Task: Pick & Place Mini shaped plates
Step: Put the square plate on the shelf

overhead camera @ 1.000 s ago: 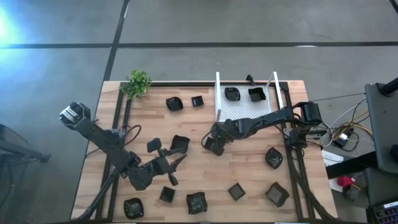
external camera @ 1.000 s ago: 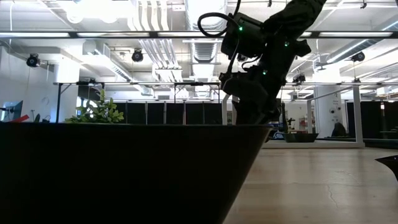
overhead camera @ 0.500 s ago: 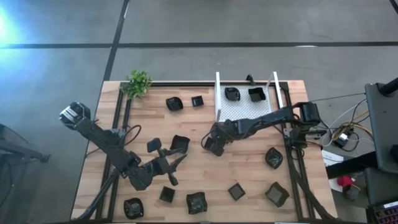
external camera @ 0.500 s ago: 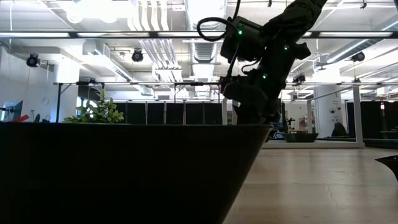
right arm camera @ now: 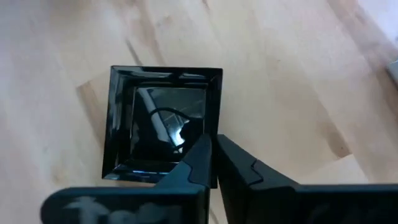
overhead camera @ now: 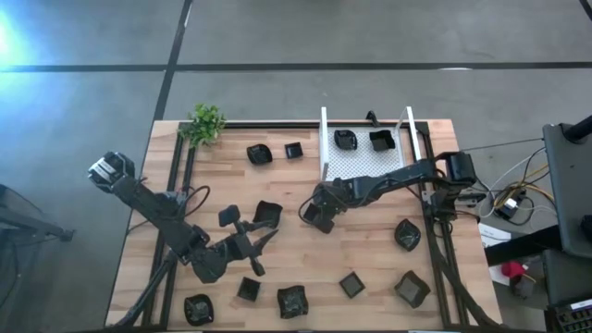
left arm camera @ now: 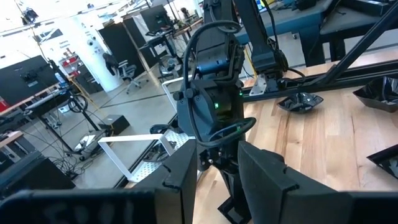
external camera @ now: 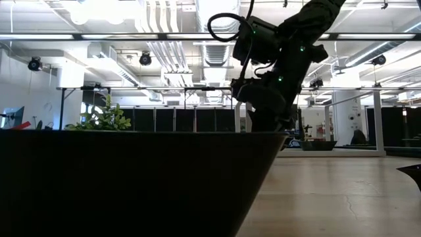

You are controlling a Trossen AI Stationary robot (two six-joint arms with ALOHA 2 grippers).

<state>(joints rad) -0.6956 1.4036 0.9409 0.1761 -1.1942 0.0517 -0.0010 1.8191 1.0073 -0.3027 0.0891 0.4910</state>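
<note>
In the high view the wooden bench [overhead camera: 370, 245] fills the middle of the frame, with the white mesh tray [overhead camera: 365, 162] at its upper right holding two mini shaped plates, one rounded [overhead camera: 345, 140] and one squarish [overhead camera: 381, 141], side by side against the tray's upper edge. The right tool [overhead camera: 317, 218] sits near the centre of the frame, just below and left of the tray's lower left corner, low over the wood. In the right wrist view its two dark fingers [right arm camera: 198, 163] are pressed together on the rim of a square plate [right arm camera: 158, 121], gripping that edge, with the glossy dish lying flat on the boards. The left tool [overhead camera: 262, 238] lies in the lower left part of the high view, its fingers partly open and holding nothing; a tilted plate [overhead camera: 266, 214] stands just above it. Other black dishes are scattered over the bench: two [overhead camera: 259, 154] near the top centre beside a small green plant [overhead camera: 204, 123], a row along the bottom edge [overhead camera: 292, 301], and two more at the right, one [overhead camera: 407, 235] by the right arm's base and one [overhead camera: 412, 289] in the lower right corner. The low view shows mostly a dark plate wall close to the lens, with the right arm [external camera: 273, 72] above it
</note>
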